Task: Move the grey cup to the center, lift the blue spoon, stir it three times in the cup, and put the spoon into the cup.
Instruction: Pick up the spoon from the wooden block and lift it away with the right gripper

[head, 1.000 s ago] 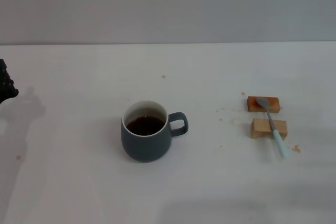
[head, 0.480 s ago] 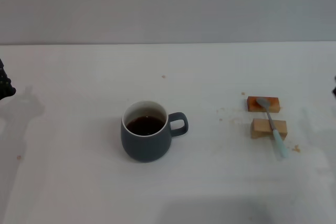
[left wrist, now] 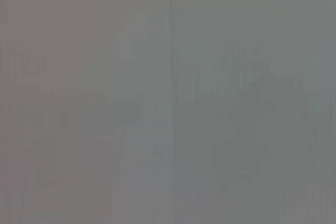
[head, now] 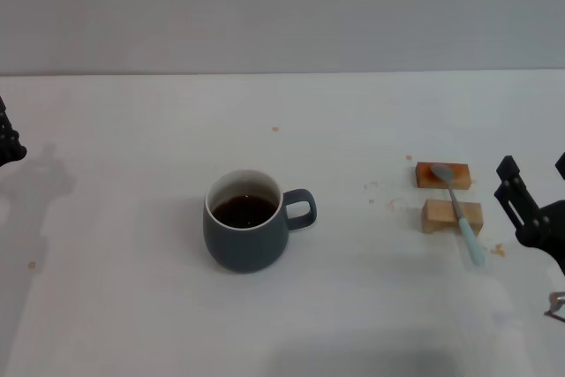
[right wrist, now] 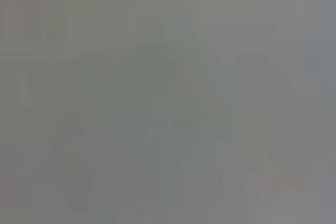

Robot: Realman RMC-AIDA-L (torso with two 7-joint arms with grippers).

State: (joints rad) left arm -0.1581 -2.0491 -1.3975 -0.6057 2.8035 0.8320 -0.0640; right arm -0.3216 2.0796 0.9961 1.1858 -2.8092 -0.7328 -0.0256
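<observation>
Your right pincer [head: 537,193] hung spread wide and empty at the desk's [head: 132,306] right edge, just beside the blue spoon [head: 459,209], which lay across two wooden blocks [head: 450,215]. The grey cup [head: 249,221] stood mid-desk. Your left pincer [head: 7,140] sat parked far left, its state unreadable.

Grey cup [head: 246,234] upright; blue spoon [head: 459,209] lies across two blocks [head: 447,193].
</observation>
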